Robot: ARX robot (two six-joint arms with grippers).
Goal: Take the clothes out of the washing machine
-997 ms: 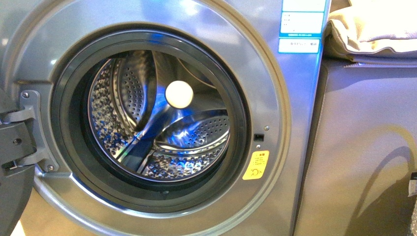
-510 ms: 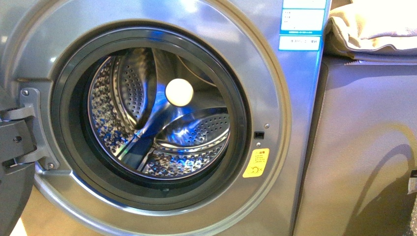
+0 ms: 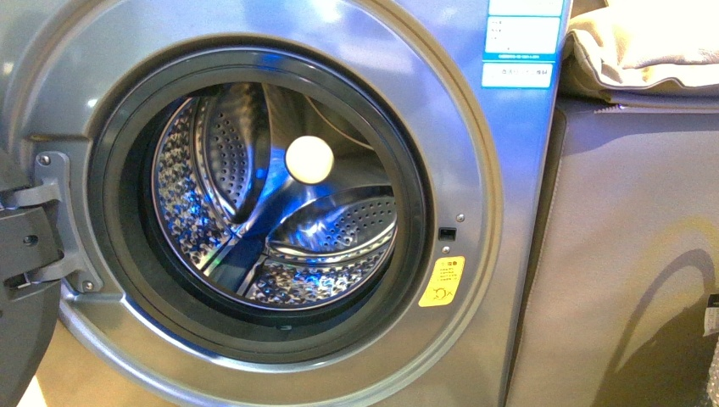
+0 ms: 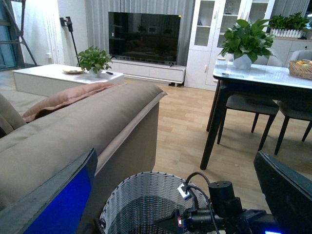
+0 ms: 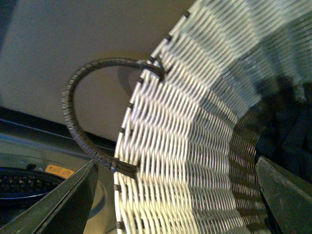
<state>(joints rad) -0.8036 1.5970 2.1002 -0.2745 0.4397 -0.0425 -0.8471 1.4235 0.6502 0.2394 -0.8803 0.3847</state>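
Drum (image 3: 280, 203) empty; dark clothes (image 5: 287, 126) seemingly in basket (image 5: 195, 126). Both tools spread, holding nothing. Collection apparently done; next, withdrawal.

- Front view: sharp, bright; blue glare inside the drum (image 3: 280, 212).
- Left wrist view: evenly daylit, clear.
- Right wrist view: dim, blurred basket (image 5: 195, 122) weave.

My front camera sits close to the washing machine (image 3: 475, 212), facing its open drum. My left wrist camera looks over a basket (image 4: 141, 204) into the room. The right wrist camera looks closely along that basket's (image 5: 195, 146) weave.
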